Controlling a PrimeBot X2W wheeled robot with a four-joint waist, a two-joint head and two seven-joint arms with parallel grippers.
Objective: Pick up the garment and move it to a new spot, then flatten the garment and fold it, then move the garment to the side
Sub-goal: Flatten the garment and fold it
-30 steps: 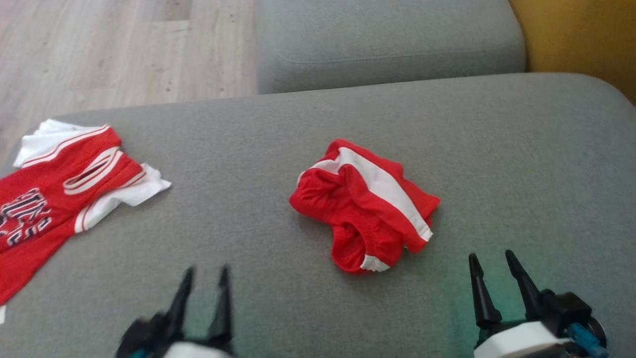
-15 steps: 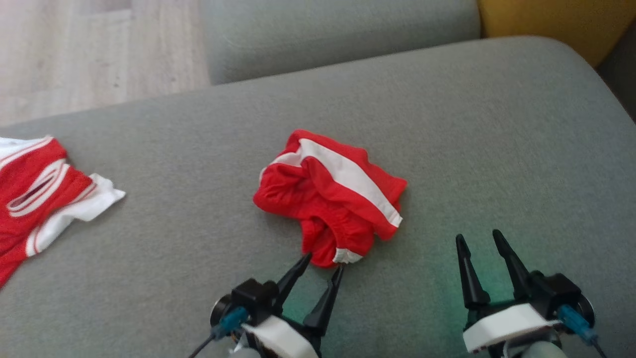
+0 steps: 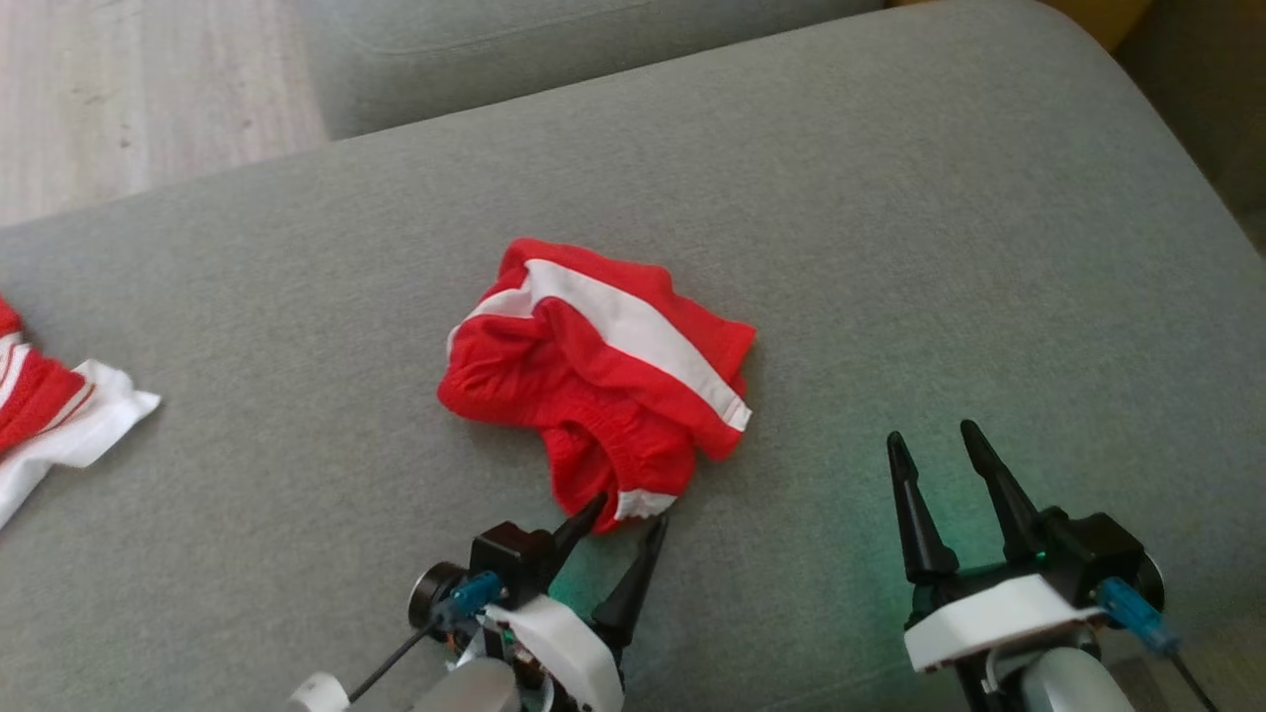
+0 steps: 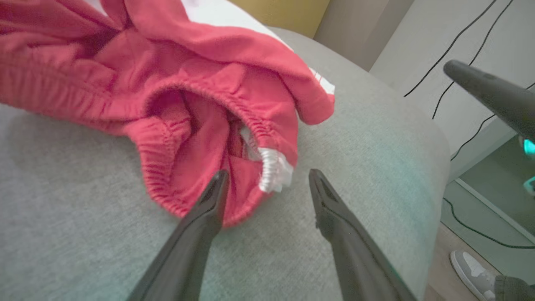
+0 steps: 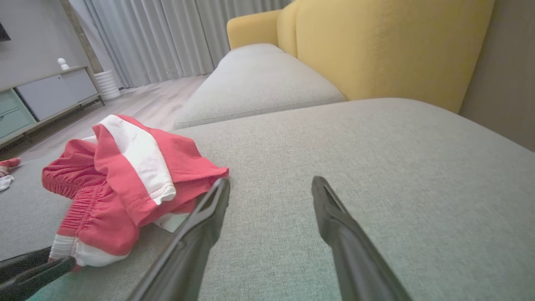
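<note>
Grey sofa cushion carried everything. Red shorts with white stripe lay crumpled near cushion middle. Red-and-white shirt lay well apart at left edge. Right end effector stood open, right of shorts, holding nothing. Left end effector was open, fingers straddling near waistband corner, one tip touching fabric.

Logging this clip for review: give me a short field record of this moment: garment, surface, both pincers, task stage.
garment: crumpled red shorts with a white stripe, bunched, unfolded
surface: grey fabric sofa cushion
left pincer: open, tips straddling the shorts' near elastic edge
right pincer: open, over bare cushion, apart from the shorts
other: second red-and-white garment at the cushion's left
stage: pickup not yet done
</note>
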